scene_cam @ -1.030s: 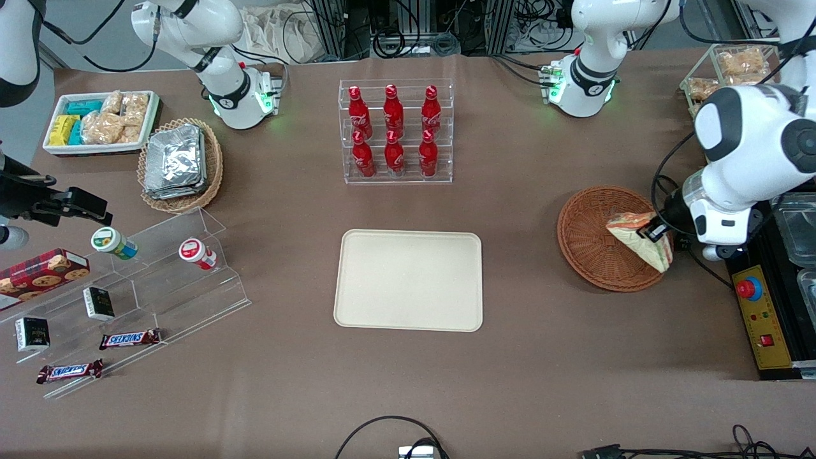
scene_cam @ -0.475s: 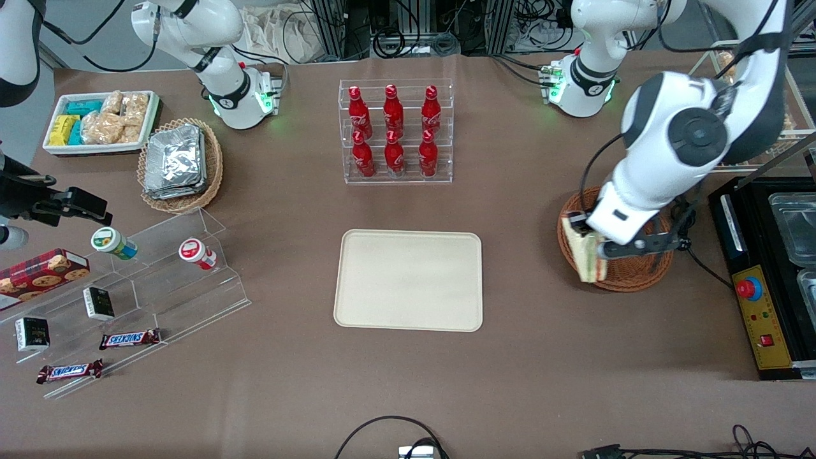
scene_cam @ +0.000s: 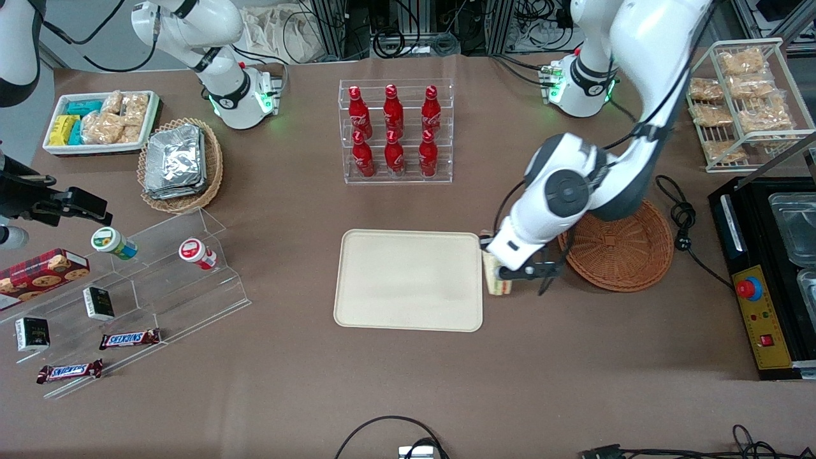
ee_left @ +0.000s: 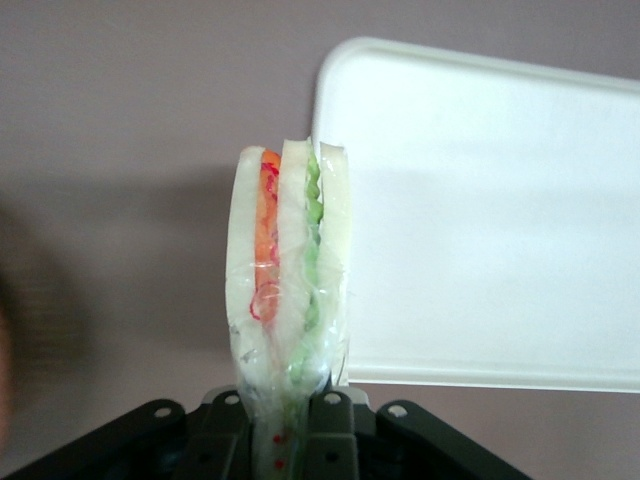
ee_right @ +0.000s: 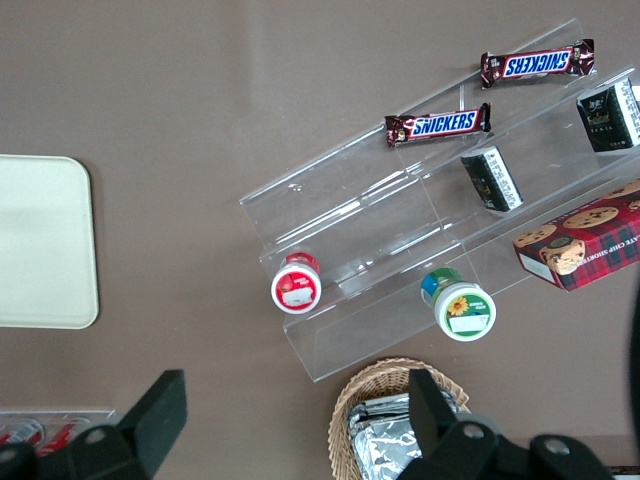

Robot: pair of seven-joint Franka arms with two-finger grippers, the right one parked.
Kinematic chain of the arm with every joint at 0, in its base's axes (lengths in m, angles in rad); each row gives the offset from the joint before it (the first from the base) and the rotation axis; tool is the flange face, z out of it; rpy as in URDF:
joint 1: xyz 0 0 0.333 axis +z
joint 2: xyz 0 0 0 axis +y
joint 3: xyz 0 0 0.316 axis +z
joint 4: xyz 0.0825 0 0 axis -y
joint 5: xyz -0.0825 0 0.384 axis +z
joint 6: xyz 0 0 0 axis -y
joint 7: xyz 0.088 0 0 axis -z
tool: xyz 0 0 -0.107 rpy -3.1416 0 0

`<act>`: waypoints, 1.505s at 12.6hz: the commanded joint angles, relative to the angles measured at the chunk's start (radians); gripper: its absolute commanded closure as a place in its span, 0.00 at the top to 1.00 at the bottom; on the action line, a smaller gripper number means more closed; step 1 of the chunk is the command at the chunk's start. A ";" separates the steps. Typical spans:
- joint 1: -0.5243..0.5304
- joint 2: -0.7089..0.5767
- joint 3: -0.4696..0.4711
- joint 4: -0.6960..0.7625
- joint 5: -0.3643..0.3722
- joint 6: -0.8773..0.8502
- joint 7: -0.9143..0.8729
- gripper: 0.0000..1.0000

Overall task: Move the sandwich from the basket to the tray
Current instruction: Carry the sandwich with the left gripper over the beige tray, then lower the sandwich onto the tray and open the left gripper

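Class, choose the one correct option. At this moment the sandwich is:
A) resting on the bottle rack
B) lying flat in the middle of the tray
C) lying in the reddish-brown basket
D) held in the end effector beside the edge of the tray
D: the end effector is shut on the sandwich, beside the tray edge; the basket holds nothing.

Even overhead light is falling on the table (scene_cam: pixel 574 357), casting only soft shadows. The tray (ee_left: pixel 480 210) is glaring nearly white in the wrist view, while the gripper (ee_left: pixel 290 440) is blurring darkly up close.
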 commanded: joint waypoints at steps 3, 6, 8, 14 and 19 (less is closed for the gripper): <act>-0.129 0.168 0.049 0.110 0.024 0.026 -0.023 0.00; -0.134 0.203 0.053 0.109 0.115 0.055 0.067 0.00; -0.150 0.217 0.081 0.109 0.115 0.114 0.096 0.00; -0.160 0.237 0.124 0.144 0.101 0.207 0.090 0.02; -0.173 0.242 0.124 0.146 0.019 0.212 0.077 0.04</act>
